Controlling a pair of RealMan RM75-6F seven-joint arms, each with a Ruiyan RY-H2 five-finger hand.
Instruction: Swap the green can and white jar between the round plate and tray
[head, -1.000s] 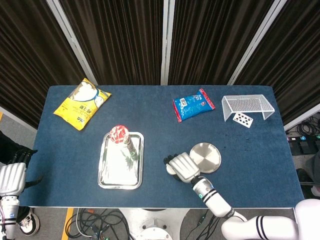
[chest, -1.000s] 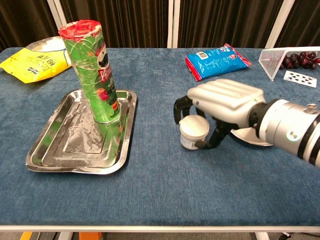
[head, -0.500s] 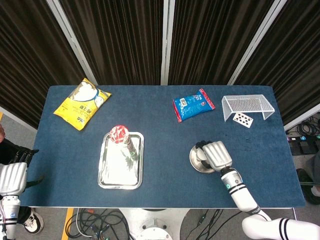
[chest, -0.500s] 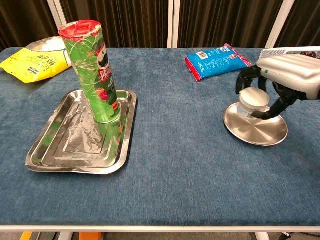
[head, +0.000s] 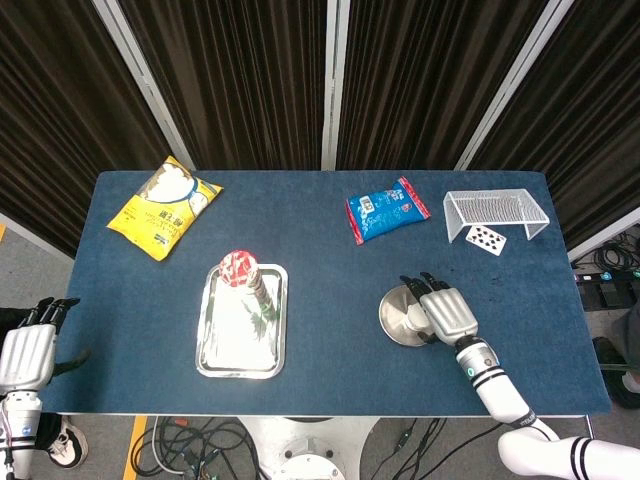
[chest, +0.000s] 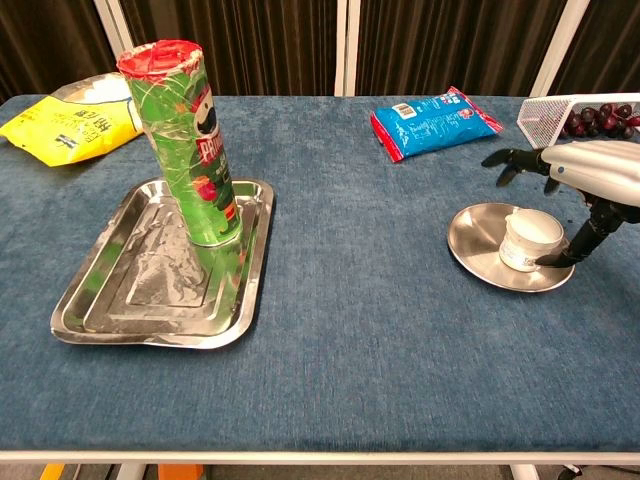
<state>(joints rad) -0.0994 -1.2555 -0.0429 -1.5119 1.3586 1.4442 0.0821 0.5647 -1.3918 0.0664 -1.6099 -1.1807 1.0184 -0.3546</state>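
Already the white jar (chest: 531, 241) stands on the round plate (chest: 480, 235) at the right, and the green can (chest: 186, 140) stands upright at the far end of the tray (chest: 105, 300) on the left, so both appear to sit where the swap wants them; I judge the task all but finished, with only the retreat left. The right hand (chest: 585, 175) hangs over the jar with its fingers spread, the thumb near or perhaps touching the jar's side. The left hand (head: 25, 350) waits off the tabletop's left edge, fingers apart and empty. A yellow bag (head: 163, 206), a blue packet (head: 386, 209) and a wire basket (head: 495, 213) lie along the far side, well apart from both.
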